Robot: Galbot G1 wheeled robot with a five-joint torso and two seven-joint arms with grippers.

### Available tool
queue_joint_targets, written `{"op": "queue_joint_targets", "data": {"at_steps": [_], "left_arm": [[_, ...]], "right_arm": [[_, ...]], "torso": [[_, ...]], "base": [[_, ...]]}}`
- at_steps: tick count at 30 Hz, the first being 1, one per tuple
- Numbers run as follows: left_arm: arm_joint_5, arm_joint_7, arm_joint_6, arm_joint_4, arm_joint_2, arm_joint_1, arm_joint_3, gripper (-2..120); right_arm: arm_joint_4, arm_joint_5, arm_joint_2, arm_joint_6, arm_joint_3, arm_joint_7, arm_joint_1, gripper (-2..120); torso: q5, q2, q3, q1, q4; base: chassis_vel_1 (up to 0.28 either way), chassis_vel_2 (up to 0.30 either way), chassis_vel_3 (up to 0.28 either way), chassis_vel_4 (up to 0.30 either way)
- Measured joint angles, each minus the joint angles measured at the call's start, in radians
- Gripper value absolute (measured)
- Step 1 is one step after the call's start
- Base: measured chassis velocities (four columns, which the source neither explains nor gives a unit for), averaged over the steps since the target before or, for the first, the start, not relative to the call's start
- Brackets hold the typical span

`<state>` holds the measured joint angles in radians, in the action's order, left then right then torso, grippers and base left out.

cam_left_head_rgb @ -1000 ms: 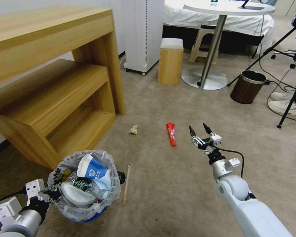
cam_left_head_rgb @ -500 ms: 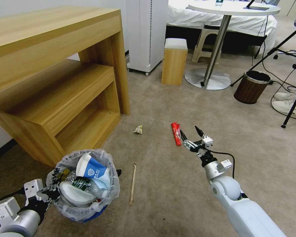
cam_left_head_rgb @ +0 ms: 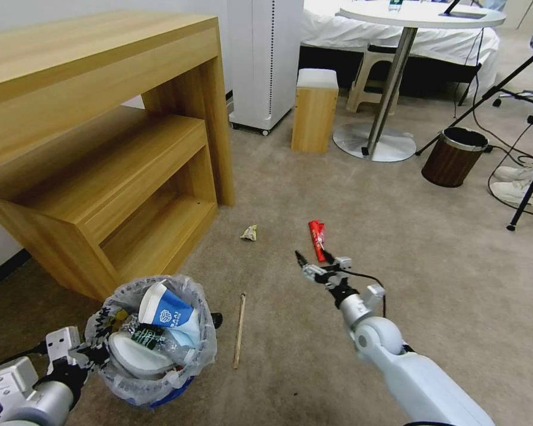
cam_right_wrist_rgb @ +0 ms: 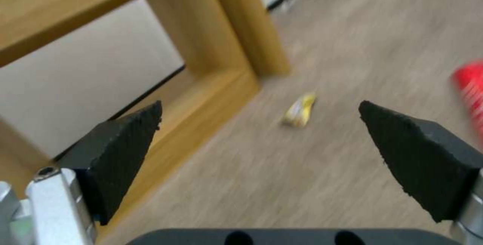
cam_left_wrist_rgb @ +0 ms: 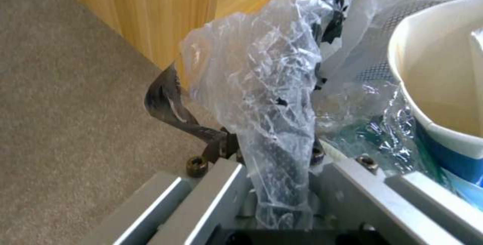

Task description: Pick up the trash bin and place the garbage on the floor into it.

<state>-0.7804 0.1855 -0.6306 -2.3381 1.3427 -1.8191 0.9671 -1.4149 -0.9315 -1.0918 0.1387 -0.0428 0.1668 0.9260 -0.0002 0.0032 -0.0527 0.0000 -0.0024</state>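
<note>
Sitting low at the robot's left, the trash bin [cam_left_head_rgb: 154, 340] is already well filled: a blue-white paper cup [cam_left_head_rgb: 167, 309], a white slipper [cam_left_head_rgb: 133, 355] and a green-label bottle [cam_left_head_rgb: 151, 336] crowd its crinkled plastic liner [cam_left_wrist_rgb: 262, 97]. The left claw [cam_left_head_rgb: 92, 352] is clamped on the bin's rim through that liner; the left wrist view shows the wall and bunched plastic pinched between its fingers [cam_left_wrist_rgb: 166, 105].

Out on the beige floor [cam_left_head_rgb: 397, 266], three pieces of garbage are left. A wooden stick [cam_left_head_rgb: 239, 330] lies just beside the bin, its long axis running away from the robot. A small crumpled yellow wrapper [cam_left_head_rgb: 249, 232] sits farther out, near the foot of the wooden shelf unit [cam_left_head_rgb: 100, 148]. A red packet [cam_left_head_rgb: 317, 239] lies to the right of the wrapper, also lengthwise away from the robot.

What the coming move seems to turn on is the right claw [cam_left_head_rgb: 315, 264] and the wooden stick; the claw hovers at the packet's near end, slightly to its left, so the packet lies ahead and a little to the right. From the right wrist view the packet [cam_right_wrist_rgb: 470, 86] shows beyond one finger, while the wrapper [cam_right_wrist_rgb: 300, 110] sits between the two. Its jaws are spread wide and hold nothing. The right arm is plainly nearer to both; the left is occupied with the bin.
</note>
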Motion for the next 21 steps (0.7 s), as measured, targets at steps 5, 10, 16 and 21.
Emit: {"op": "queue_joint_targets", "data": {"at_steps": [5,10,16,21], "left_arm": [[0.008,-0.003,0.004,0.016,0.004,0.009,-0.01,1],[0.011,-0.004,0.008,0.034,0.0,0.017,-0.016,1],[0.016,-0.005,0.012,0.043,0.005,0.019,-0.018,1],[0.02,-0.008,0.017,0.046,0.008,0.009,-0.016,1]], "right_arm": [[0.072,-0.12,-0.023,-0.105,-0.074,0.022,-0.062,100],[0.121,-0.183,-0.04,-0.217,-0.109,0.011,-0.094,100],[0.163,-0.167,-0.079,-0.314,-0.14,-0.055,-0.105,100],[0.2,-0.155,-0.145,-0.392,-0.151,-0.122,-0.125,100]], "torso": [[0.0,0.0,0.0,0.0,0.0003],[0.0,0.0,0.0,0.0,0.0],[0.0002,0.0,0.0,0.0,-0.0001],[0.0001,0.0,0.0,0.0,0.0001]], "base": [[0.0,0.0,0.0,0.0],[0.0,0.0,0.0,0.0],[0.0,0.0,0.0,0.0],[0.0,0.0,0.0,0.0]]}}
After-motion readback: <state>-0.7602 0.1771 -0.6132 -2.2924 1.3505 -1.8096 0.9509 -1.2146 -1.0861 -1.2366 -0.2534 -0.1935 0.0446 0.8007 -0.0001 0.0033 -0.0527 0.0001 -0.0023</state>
